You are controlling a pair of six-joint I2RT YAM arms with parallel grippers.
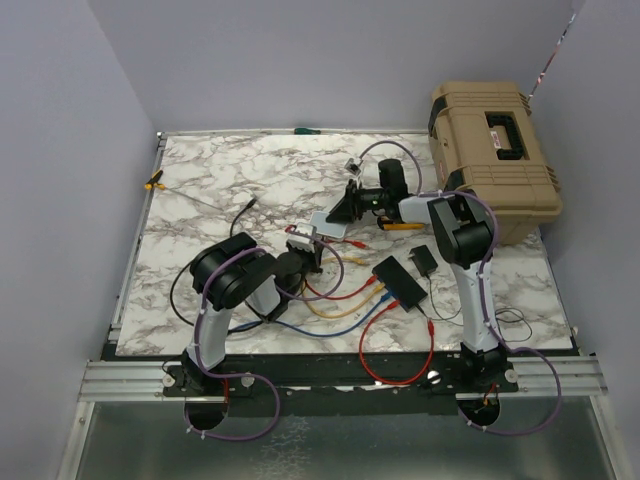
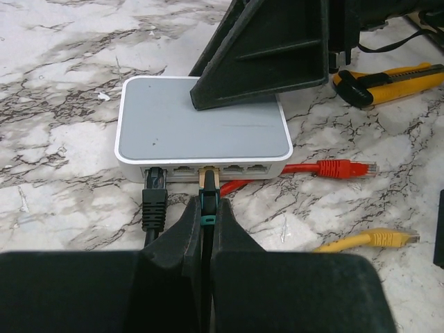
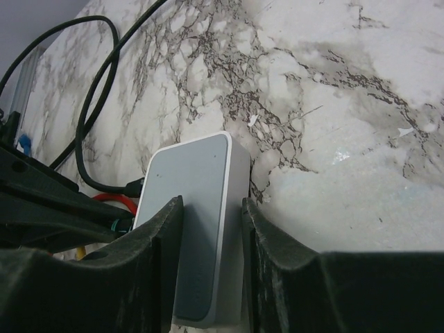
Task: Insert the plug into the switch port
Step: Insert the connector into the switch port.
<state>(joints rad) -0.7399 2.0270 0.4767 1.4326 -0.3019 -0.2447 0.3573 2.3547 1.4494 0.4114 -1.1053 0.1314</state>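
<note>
pincer, plug maybe in rounded switch

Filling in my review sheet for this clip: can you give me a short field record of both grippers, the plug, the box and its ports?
left gripper: shut on green-booted plug
plug position: tip at the second port from the left of grey-white switch; full seating cannot be told
right gripper: fingers clamp the switch's two sides
leftmost port: black plug in it
other ports: look vacant
loose nearby: red plug, yellow plug
</note>
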